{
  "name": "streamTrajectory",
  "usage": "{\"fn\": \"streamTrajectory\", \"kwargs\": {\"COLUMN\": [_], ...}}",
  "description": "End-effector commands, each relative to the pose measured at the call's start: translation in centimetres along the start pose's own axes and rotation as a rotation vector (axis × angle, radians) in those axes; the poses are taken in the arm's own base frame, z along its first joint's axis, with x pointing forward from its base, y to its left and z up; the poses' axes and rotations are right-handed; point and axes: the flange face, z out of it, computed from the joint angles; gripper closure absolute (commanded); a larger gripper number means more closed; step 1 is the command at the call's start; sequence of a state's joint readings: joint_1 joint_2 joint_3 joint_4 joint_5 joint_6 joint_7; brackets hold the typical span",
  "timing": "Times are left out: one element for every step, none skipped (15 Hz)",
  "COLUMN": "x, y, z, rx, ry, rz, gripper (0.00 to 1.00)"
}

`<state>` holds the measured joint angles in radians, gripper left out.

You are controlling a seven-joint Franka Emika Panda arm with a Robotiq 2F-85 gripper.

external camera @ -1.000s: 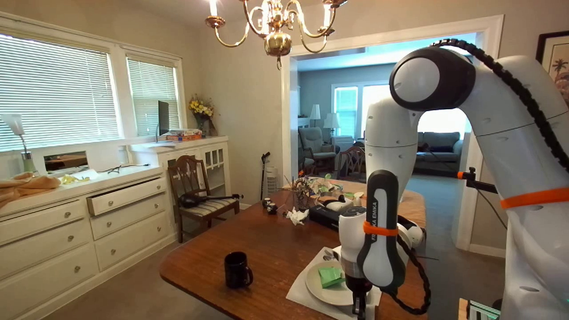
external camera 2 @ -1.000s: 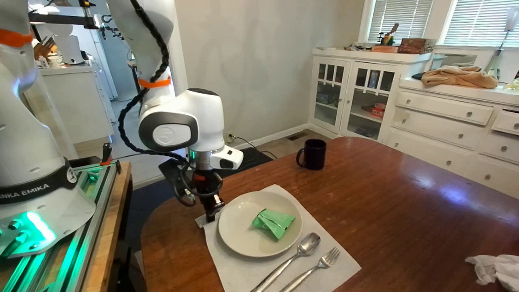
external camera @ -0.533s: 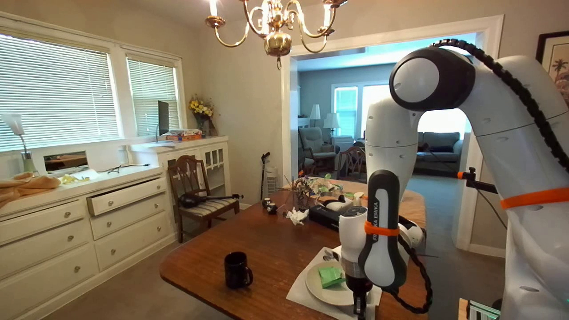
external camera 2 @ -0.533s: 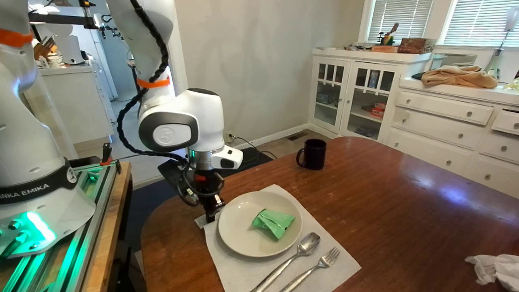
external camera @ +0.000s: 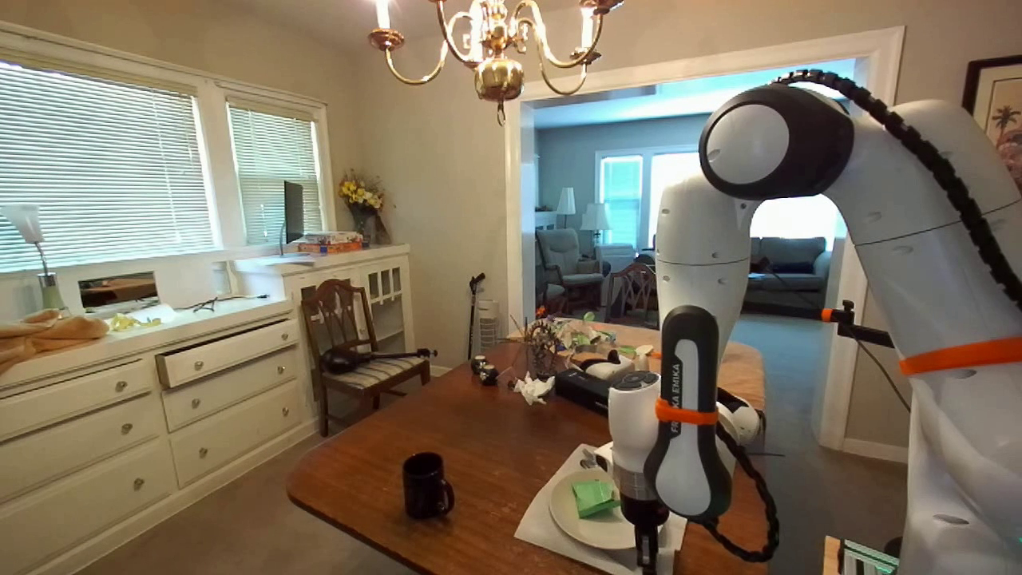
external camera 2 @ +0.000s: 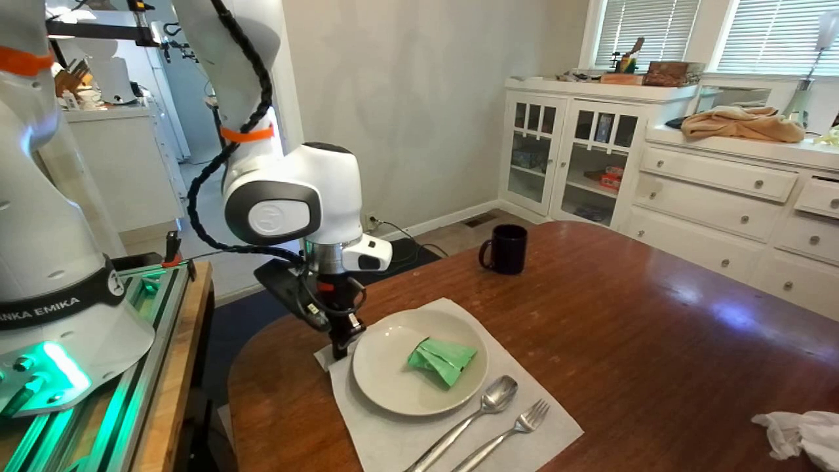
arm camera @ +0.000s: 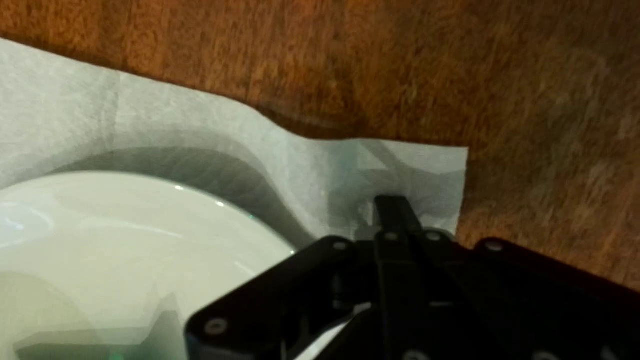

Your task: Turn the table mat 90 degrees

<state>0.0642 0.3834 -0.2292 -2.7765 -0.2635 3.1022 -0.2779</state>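
Observation:
The pale grey table mat lies on the brown wooden table, with the white plate on it. It also shows in another exterior view and in the wrist view. My gripper points straight down at a corner of the mat, beside the plate. In the wrist view the fingertips are together, and the mat is creased around them. The mat buckles up between plate and fingertips. The gripper appears shut on this corner; the pinch itself is hidden behind the fingers. Its tips also show near the bottom edge.
A green packet lies on the plate. A spoon and a fork lie on the mat. A black mug stands on the table. Crumpled white tissue lies farther along. The table edge runs close to the gripper.
The wrist has turned slightly, and its cable and camera have shifted a little. The mat corner has stayed in place with the fingertips. Plate, packet and cutlery look unchanged.

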Motion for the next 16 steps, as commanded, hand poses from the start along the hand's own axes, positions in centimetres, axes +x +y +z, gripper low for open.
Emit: {"fn": "streamTrajectory", "kwargs": {"x": [-1.0, -0.9, -0.8, -0.6, -0.4, -0.2, -0.1, 0.0, 0.1, 0.2, 0.2, 0.3, 0.4, 0.6, 0.7, 0.9], "y": [-3.2, -3.5, -3.9, -4.5, -4.9, -5.5, -5.9, -6.2, -6.4, -6.5, -6.5, -6.3, -6.0, -5.8, -5.7, -5.2], "z": [3.5, 3.5, 3.5, 3.5, 3.4, 3.4, 3.4, 3.3, 3.3, 3.1, 3.1, 2.7, 2.4, 1.7, 1.2, 0.2], "rx": [0.037, 0.034, 0.035, 0.032, 0.028, 0.024, 0.019, 0.018, 0.011, 0.005, 0.002, -0.007, -0.016, -0.016, -0.014, -0.005], "ry": [-0.085, -0.085, -0.085, -0.086, -0.084, -0.086, -0.087, -0.095, -0.096, -0.1, -0.103, -0.113, -0.111, -0.121, -0.139, -0.156], "rz": [-0.087, -0.106, -0.122, -0.142, -0.159, -0.179, -0.194, -0.205, -0.212, -0.213, -0.212, -0.203, -0.19, -0.177, -0.156, -0.132], "gripper": [1.0, 1.0, 1.0, 1.0, 1.0, 1.0, 1.0, 1.0, 1.0, 1.0, 0.74, 0.73, 0.68, 0.6, 0.53, 0.45]}}
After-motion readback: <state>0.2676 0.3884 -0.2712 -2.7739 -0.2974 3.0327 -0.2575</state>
